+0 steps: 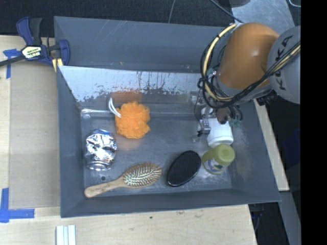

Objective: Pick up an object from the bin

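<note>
Pincer (207,124), its state hidden from you, hangs at the right of the bin (153,42) over a white pot (223,136) just beyond a green-capped jar (218,158): expect the pot light, stiff, probably slick, so grip it across its round sides.

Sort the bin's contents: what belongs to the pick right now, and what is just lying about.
Job in hand:
- the tool
- the white round container closest to it, at the right of the bin

Lying about:
- orange mesh pouf
- crumpled silver foil
- wooden hairbrush
- black oval case
- green-capped jar
</note>
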`<state>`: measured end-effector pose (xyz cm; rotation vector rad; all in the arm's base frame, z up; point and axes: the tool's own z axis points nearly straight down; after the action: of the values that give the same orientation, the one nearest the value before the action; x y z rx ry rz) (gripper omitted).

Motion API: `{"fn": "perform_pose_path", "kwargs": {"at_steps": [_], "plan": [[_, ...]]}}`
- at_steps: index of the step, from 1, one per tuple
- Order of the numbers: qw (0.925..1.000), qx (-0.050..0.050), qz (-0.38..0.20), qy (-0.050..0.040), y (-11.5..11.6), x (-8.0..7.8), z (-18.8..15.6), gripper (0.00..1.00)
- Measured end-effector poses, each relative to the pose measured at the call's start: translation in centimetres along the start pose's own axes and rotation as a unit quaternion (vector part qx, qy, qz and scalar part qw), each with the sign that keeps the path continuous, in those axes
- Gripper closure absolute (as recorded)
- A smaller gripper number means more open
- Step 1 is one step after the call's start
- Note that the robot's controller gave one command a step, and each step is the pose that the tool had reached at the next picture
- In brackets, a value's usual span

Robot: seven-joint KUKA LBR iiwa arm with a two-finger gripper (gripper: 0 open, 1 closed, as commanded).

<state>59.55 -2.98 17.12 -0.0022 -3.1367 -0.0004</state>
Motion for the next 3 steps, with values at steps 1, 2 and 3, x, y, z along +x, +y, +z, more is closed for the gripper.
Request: {"fn": "perform_pose_path", "kwargs": {"at_steps": [1,2,3], "plan": [[0.9977,0.0,0.067,0.0003,1.1,2.6,0.3,0.0],[1.0,0.0,-0.009,0.0013,-0.9,6.2,3.7,0.0],[0.996,0.0,-0.089,0.0036,1.2,10.1,8.8,0.0]]}}
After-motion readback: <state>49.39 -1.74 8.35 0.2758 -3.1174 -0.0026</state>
